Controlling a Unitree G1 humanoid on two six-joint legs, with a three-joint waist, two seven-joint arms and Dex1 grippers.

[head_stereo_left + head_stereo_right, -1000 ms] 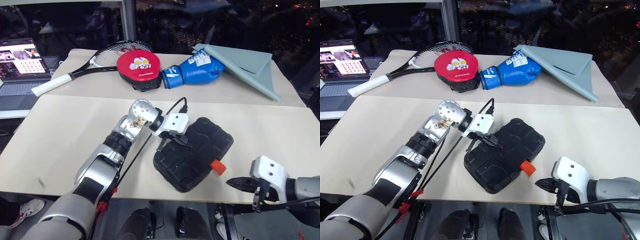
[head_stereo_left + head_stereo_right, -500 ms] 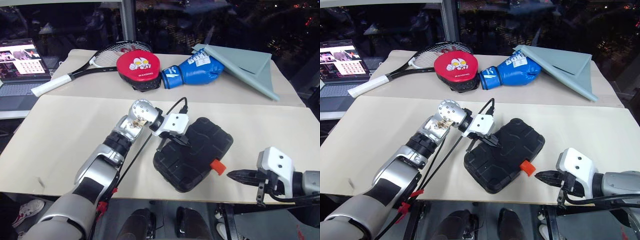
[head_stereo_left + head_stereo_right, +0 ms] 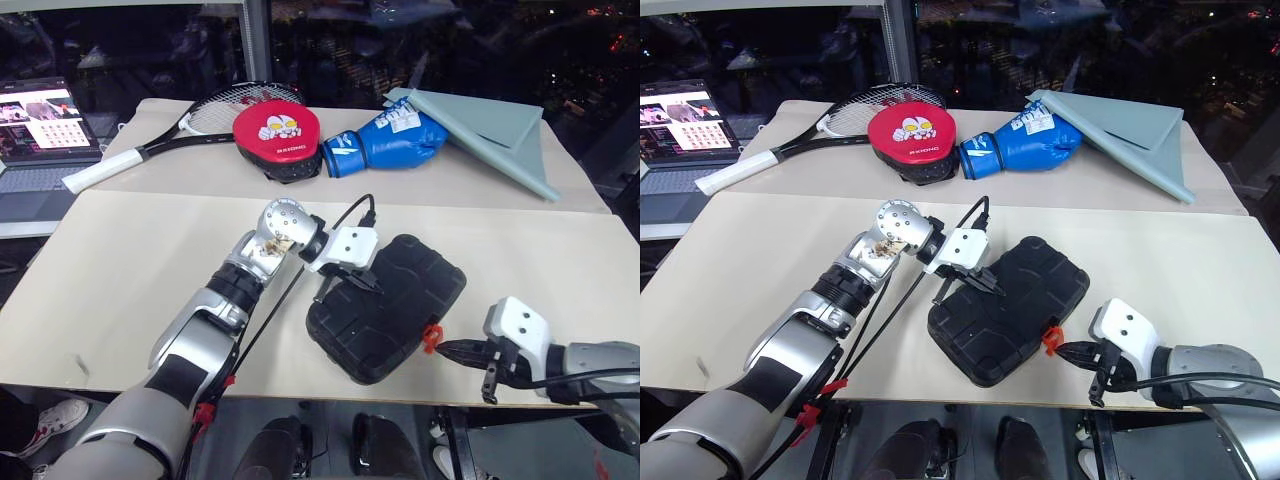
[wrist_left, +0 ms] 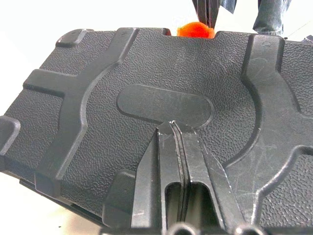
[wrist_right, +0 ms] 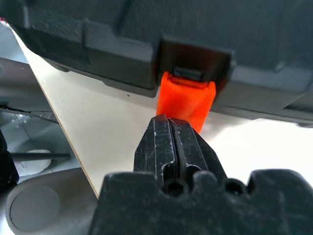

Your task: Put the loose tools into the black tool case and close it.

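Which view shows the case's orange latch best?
The right wrist view: the orange latch is close up, under the black tool case edge, beyond the right gripper. The head views show a small orange bit; the left wrist view, its top.

Head pair looks down over table (image 3: 120, 260); wrist views close on black tool case (image 4: 146, 73), sharing latch (image 5: 186, 100).
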